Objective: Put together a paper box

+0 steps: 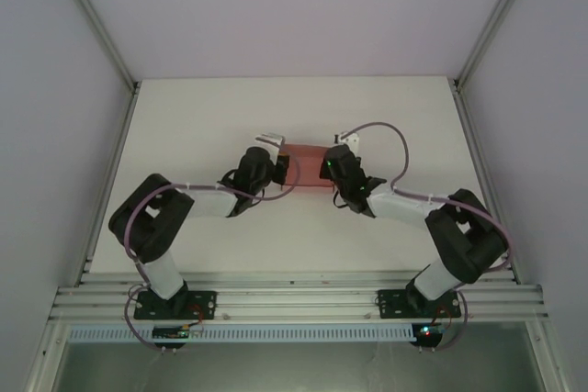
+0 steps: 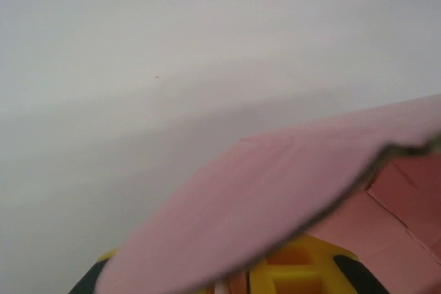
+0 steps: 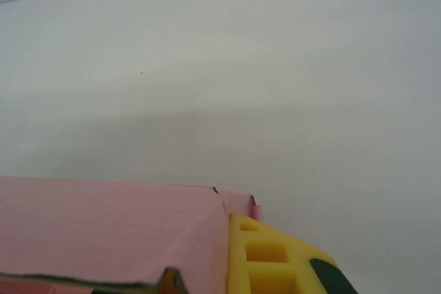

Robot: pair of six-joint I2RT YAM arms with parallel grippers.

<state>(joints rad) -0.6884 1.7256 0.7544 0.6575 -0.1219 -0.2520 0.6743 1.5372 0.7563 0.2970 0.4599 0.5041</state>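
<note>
The pink paper box lies mid-table, held between both grippers. My left gripper grips its left end and my right gripper its right end. In the left wrist view a curved pink flap arches over my left gripper, whose yellow finger peeks out below; the creased inside of the box shows at right. In the right wrist view a pink panel of the paper box sits in my right gripper, pressed against the yellow finger.
The white table spreads around the box on all sides. Grey enclosure walls and aluminium posts bound it left and right. A rail carrying both arm bases runs along the near edge.
</note>
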